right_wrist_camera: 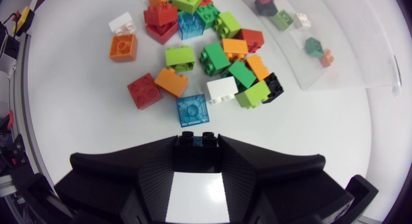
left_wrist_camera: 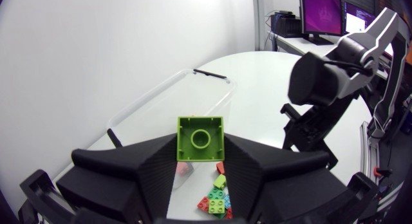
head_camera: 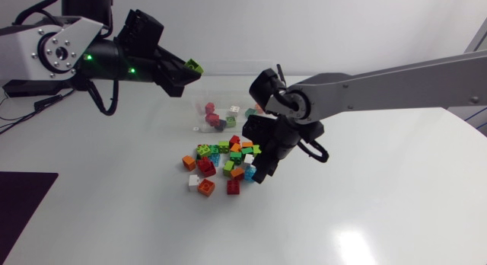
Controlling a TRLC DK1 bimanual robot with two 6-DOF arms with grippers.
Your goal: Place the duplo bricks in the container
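Observation:
My left gripper (head_camera: 189,70) is shut on a lime green brick (head_camera: 195,65), held in the air over the near left end of the clear plastic container (head_camera: 236,82). In the left wrist view the green brick (left_wrist_camera: 200,138) sits studs-down between the fingers above the container (left_wrist_camera: 161,102), which holds a few bricks (head_camera: 217,116). My right gripper (head_camera: 262,170) is down at the right side of the loose pile of coloured bricks (head_camera: 221,162). In the right wrist view its fingers are shut on a small dark brick (right_wrist_camera: 197,140), with the pile (right_wrist_camera: 212,56) just ahead.
A dark mat (head_camera: 23,212) lies at the table's front left corner. A translucent blue brick (right_wrist_camera: 192,109) lies right ahead of the right fingertips. The container's side wall (right_wrist_camera: 347,50) stands beyond the pile. My right arm (left_wrist_camera: 322,76) stands close beside the container.

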